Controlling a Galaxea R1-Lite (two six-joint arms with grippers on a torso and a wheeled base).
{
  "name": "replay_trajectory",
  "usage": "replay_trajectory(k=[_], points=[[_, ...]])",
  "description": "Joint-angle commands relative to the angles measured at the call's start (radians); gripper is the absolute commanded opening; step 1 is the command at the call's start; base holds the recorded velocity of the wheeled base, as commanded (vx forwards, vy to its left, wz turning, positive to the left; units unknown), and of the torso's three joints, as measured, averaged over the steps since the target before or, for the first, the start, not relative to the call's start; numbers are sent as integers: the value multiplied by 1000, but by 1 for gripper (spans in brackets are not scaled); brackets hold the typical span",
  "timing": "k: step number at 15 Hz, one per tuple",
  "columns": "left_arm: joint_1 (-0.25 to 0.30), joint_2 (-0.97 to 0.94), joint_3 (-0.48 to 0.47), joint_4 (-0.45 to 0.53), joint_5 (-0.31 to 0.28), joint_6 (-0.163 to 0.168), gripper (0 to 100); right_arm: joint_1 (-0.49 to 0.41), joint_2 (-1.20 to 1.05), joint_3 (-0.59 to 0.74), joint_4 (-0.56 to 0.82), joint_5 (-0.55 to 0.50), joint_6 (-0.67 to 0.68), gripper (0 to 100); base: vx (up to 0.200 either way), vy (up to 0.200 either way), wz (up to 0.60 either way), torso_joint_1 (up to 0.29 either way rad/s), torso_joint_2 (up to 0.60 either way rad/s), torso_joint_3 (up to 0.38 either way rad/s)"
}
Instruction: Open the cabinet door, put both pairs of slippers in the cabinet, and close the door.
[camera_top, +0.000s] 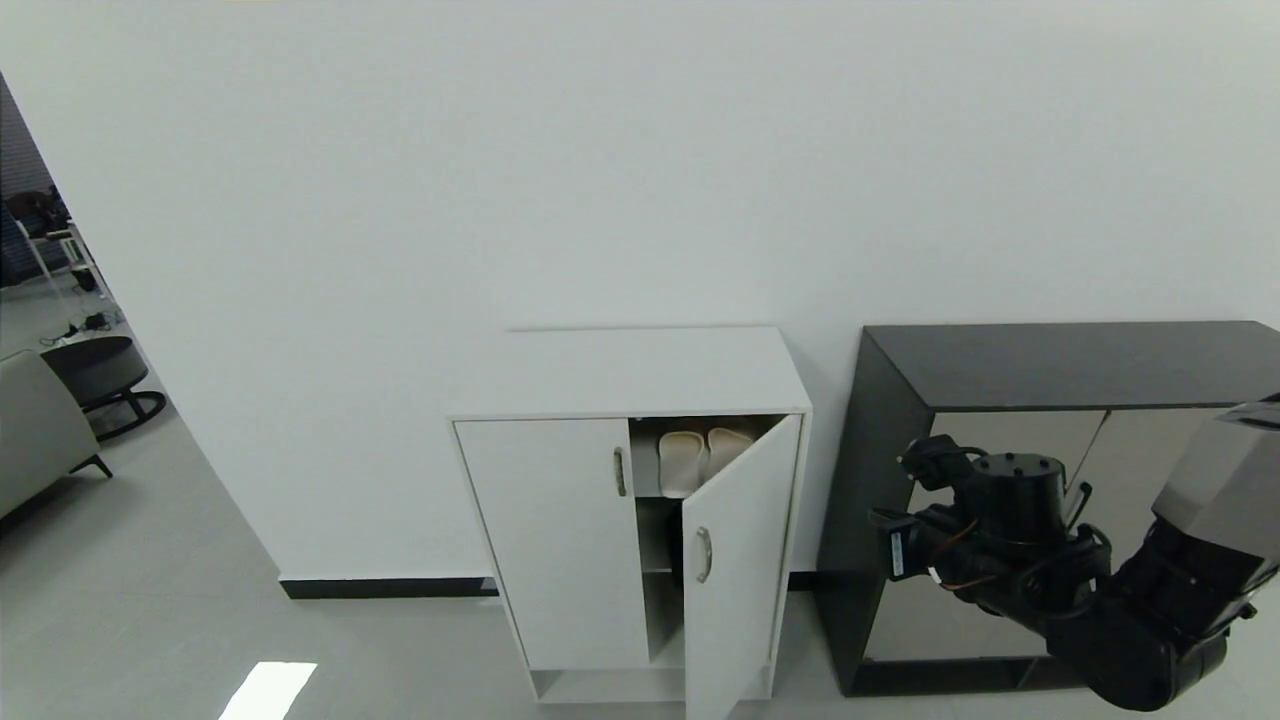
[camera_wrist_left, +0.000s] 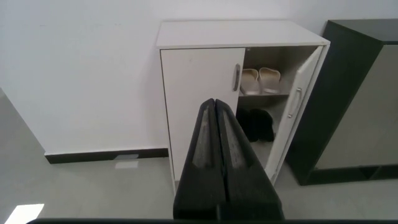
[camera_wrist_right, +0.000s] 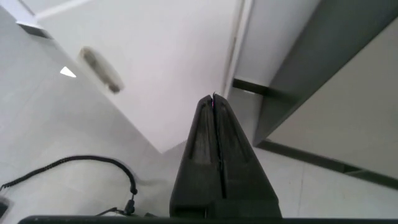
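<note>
Our left gripper hangs well back from the white cabinet, facing its front, with both fingers pressed flat together and nothing between them. On the cabinet's left, the left door sits flush and closed. In the gap beside it, a pale pair of slippers rests on the upper shelf, and a dark pair lies on the shelf below. With both pairs inside, we judge the loading done and the closing step in hand. The right door stands ajar, swung out toward us on its right-hand hinges, its handle on the near, free edge. To the right of it our right arm is held low in front of a black side cabinet that stands against the wall. The right gripper is likewise closed tight and empty, pointing at the door's outer face near its lower part, though we cannot tell whether it touches the panel. The next move, as we read it, calls for a steady push on that outer face, toward the left and the far wall, until the door meets the frame, taking care that the toes of the slippers do not block it.
</note>
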Motion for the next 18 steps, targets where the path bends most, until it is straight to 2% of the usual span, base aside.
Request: replay_trajectory(k=[1, 14, 18], points=[[0, 0, 0, 0, 0, 0, 0, 7, -9, 3, -1, 0, 0, 0, 0, 0, 0, 0, 0, 0], [0, 0, 0, 0, -1, 0, 0, 47, -4, 15, -4, 0, 1, 0, 0, 0, 0, 0, 0, 0], [0, 0, 0, 0, 2, -1, 0, 113, -3, 53, -90, 0, 29, 0, 0, 0, 0, 0, 0, 0]])
